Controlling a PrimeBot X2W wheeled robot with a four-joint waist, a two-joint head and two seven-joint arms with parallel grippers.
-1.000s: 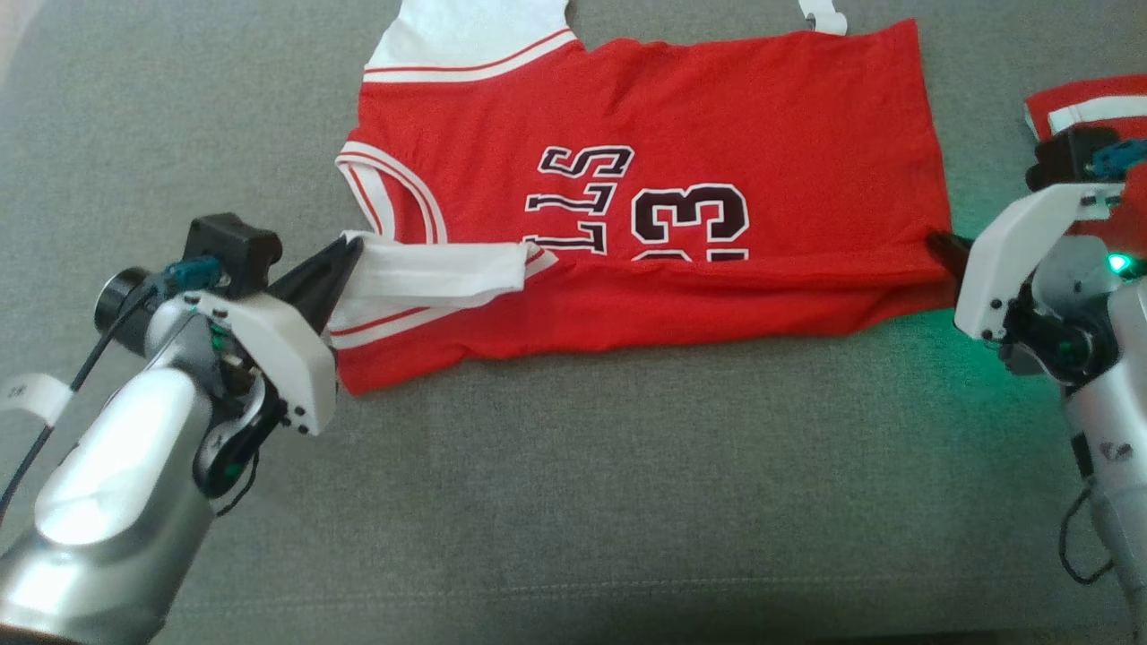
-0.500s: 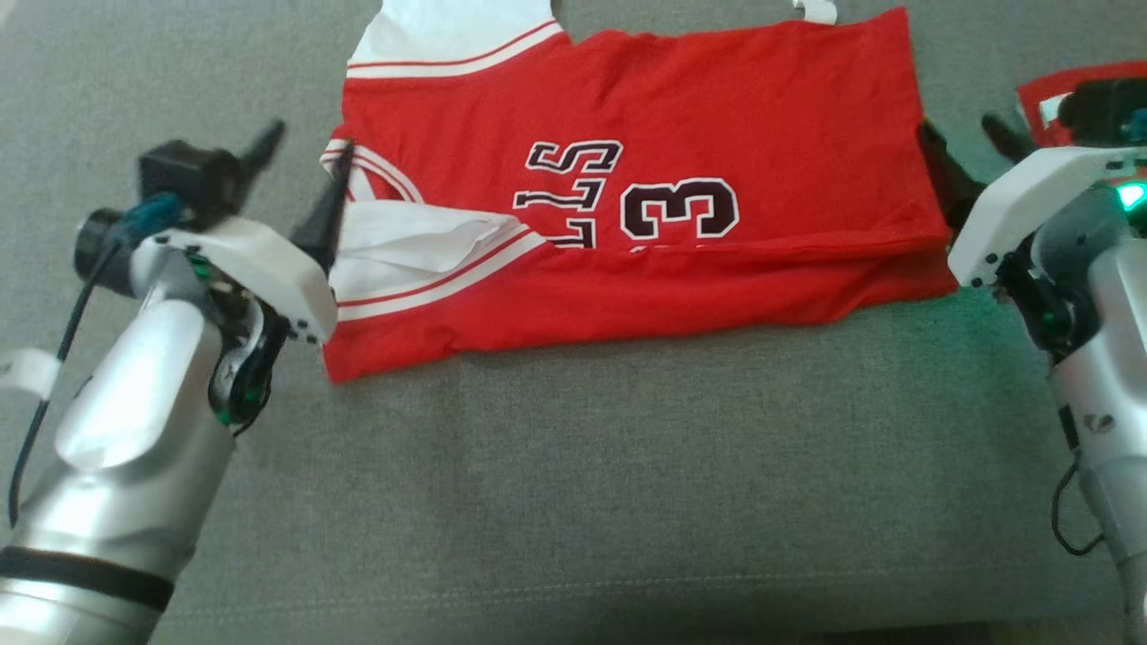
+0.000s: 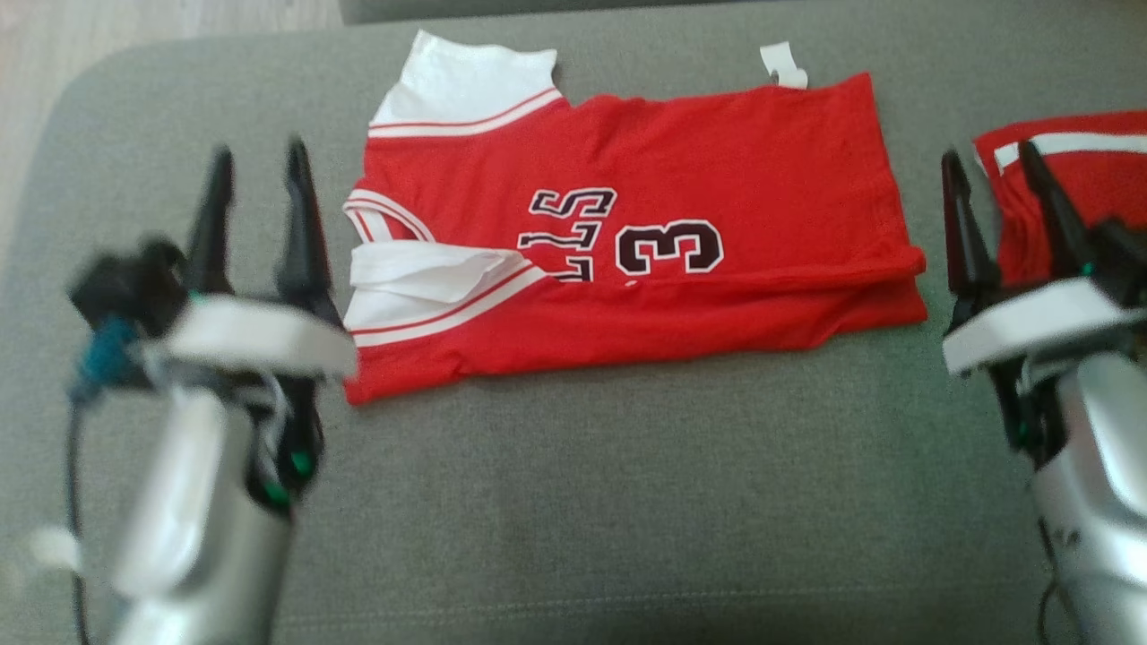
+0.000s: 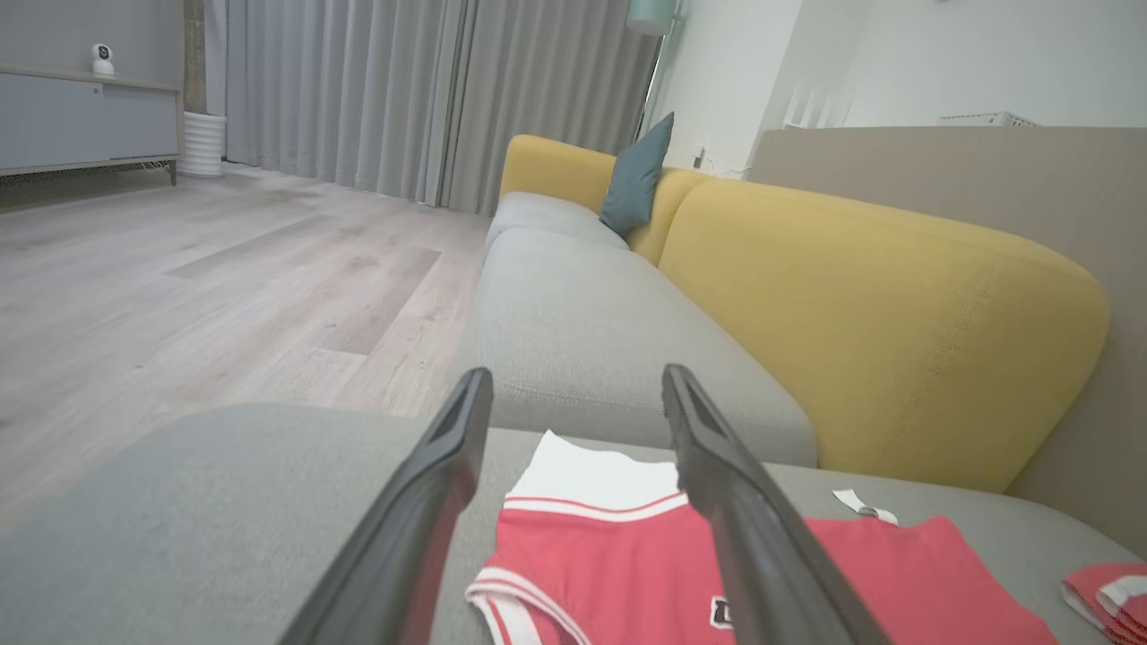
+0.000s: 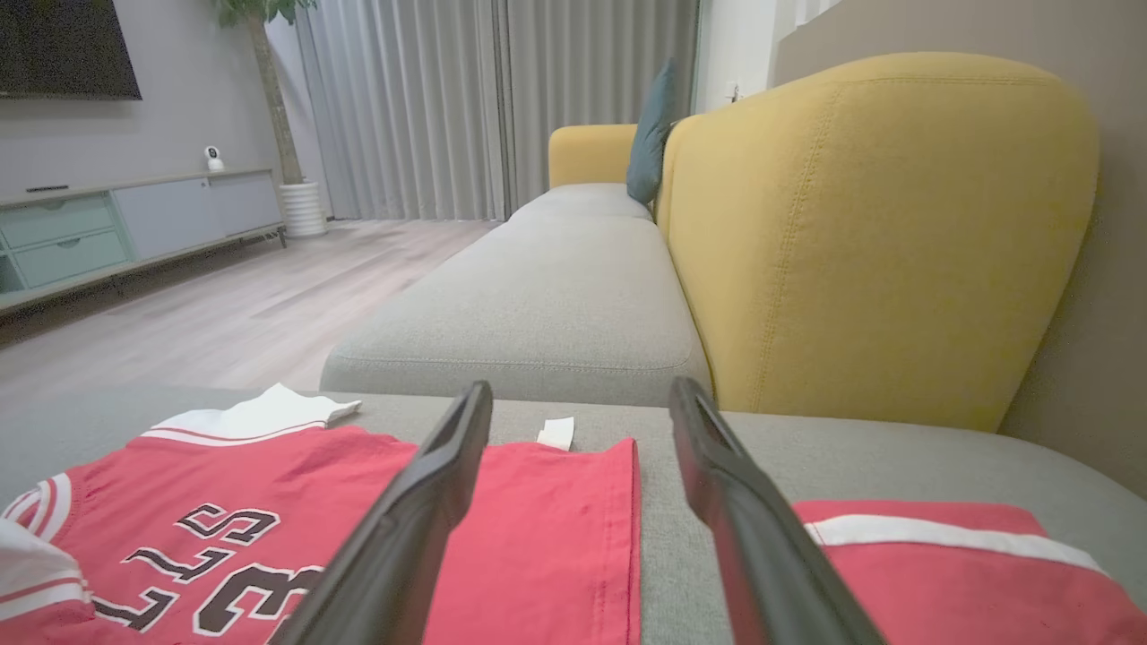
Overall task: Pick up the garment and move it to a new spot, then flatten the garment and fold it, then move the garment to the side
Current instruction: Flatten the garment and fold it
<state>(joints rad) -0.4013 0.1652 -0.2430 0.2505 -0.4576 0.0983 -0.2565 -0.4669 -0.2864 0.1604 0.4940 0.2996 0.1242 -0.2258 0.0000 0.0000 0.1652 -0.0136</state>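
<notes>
Red garment (image 3: 717,152) (lower edge folded up over its number) lies flat on the grey cushion (image 3: 582,502) between the left gripper (image 3: 258,150) and the right gripper (image 3: 986,152), both spread open, empty, just beside its ends.

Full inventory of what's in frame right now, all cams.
basketball jersey: 1, red with white trim, flat on the seat, near edge folded over
second garment: 1, red with white stripe, seat's right end
label: 1, white, jersey's far edge
seat cushion: 1, grey, under both garments
sofa back: 1, yellow, behind seat
pillow: 1, teal, far sofa
curtains: grey, far wall
floor: pale wood
left tool: 1, dark, open, left of jersey
right tool: 1, dark, open, right of jersey
</notes>
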